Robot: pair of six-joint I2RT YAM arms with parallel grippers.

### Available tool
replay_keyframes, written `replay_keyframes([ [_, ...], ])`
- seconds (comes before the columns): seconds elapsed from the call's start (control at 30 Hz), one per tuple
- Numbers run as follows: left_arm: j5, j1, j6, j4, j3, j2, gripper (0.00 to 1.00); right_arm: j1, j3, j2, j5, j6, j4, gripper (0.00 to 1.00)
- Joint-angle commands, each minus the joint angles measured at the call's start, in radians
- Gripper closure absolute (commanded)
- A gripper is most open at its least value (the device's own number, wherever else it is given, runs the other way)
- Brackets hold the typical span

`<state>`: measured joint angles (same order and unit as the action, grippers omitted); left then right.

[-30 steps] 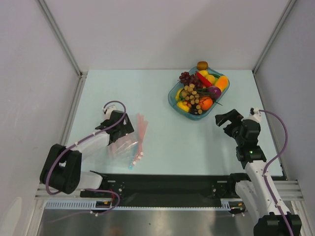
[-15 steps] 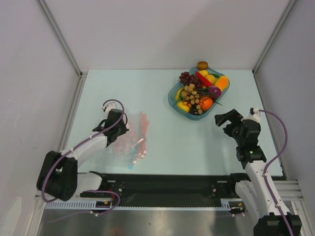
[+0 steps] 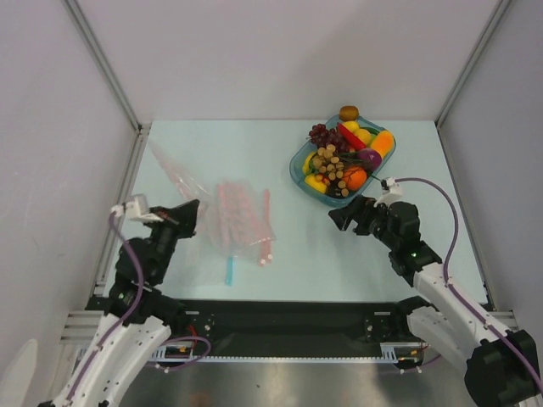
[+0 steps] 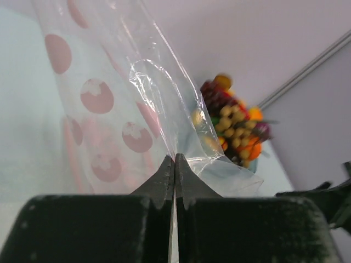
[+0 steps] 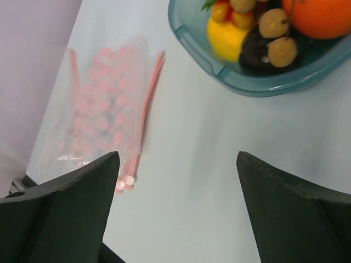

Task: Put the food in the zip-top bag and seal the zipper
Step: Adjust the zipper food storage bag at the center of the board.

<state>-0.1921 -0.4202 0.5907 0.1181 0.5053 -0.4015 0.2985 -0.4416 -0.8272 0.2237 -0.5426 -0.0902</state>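
The zip-top bag [image 3: 237,216], clear with pink dots, is lifted at its left side and hangs stretched over the table. My left gripper [image 3: 188,214] is shut on a fold of the bag's film [image 4: 164,109], pinched at the fingertips [image 4: 174,160]. The pink zipper [image 3: 265,222] runs along the bag's right edge [image 5: 149,98], which rests on the table. The food [image 3: 344,161] is piled in the teal tray [image 3: 296,172]; a lemon [image 5: 235,34] and an orange [image 5: 318,15] show close up. My right gripper [image 3: 341,214] is open over bare table [image 5: 176,164], between the bag and the tray.
A short light-blue strip [image 3: 227,271] lies on the table below the bag. A brown fruit [image 3: 349,112] sits just behind the tray. Grey walls close in the left, right and back of the table. The teal tray's rim [image 5: 258,87] is close ahead of my right fingers.
My left gripper shut on the bag and drew back to the left, lifting and stretching it. The right arm swung left toward the table's middle, its jaws still wide.
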Motion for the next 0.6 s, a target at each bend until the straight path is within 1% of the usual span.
replay_keyframes([
  [0.0, -0.069, -0.005, -0.017, 0.008, -0.007, 0.177, 1.0, 0.057, -0.052, -0.03, -0.009, 0.082, -0.071, 0.06],
  [0.07, -0.087, -0.005, -0.005, 0.015, -0.001, 0.277, 1.0, 0.083, -0.057, -0.042, -0.01, 0.093, -0.075, 0.06],
  [0.1, -0.084, -0.005, -0.003, 0.012, -0.002, 0.299, 1.0, 0.09, -0.059, -0.05, -0.004, 0.098, -0.085, 0.06],
  [0.17, -0.055, -0.005, 0.004, 0.003, -0.005, 0.334, 1.0, 0.106, -0.06, -0.056, 0.005, 0.104, -0.097, 0.06],
  [0.23, -0.009, -0.005, 0.012, -0.04, -0.008, 0.328, 1.0, 0.123, -0.06, -0.061, 0.031, 0.112, -0.117, 0.06],
  [0.27, 0.059, -0.005, 0.024, -0.058, -0.007, 0.293, 1.0, 0.128, -0.062, -0.062, 0.037, 0.118, -0.12, 0.06],
  [0.37, 0.182, -0.005, 0.063, -0.147, 0.015, 0.195, 0.99, 0.149, -0.066, -0.059, 0.023, 0.128, -0.12, 0.07],
  [0.4, 0.268, -0.005, 0.075, -0.172, 0.021, 0.108, 1.0, 0.149, -0.068, -0.058, 0.01, 0.13, -0.114, 0.07],
  [0.47, 0.354, -0.005, 0.118, -0.241, 0.044, 0.019, 1.0, 0.149, -0.068, -0.038, -0.016, 0.13, -0.102, 0.07],
  [0.5, 0.423, -0.008, 0.135, -0.262, 0.05, -0.055, 1.0, 0.149, -0.065, -0.024, -0.053, 0.128, -0.086, 0.07],
  [0.57, 0.459, -0.037, 0.159, -0.314, 0.073, -0.123, 1.0, 0.149, -0.057, 0.02, -0.096, 0.127, -0.074, 0.07],
])
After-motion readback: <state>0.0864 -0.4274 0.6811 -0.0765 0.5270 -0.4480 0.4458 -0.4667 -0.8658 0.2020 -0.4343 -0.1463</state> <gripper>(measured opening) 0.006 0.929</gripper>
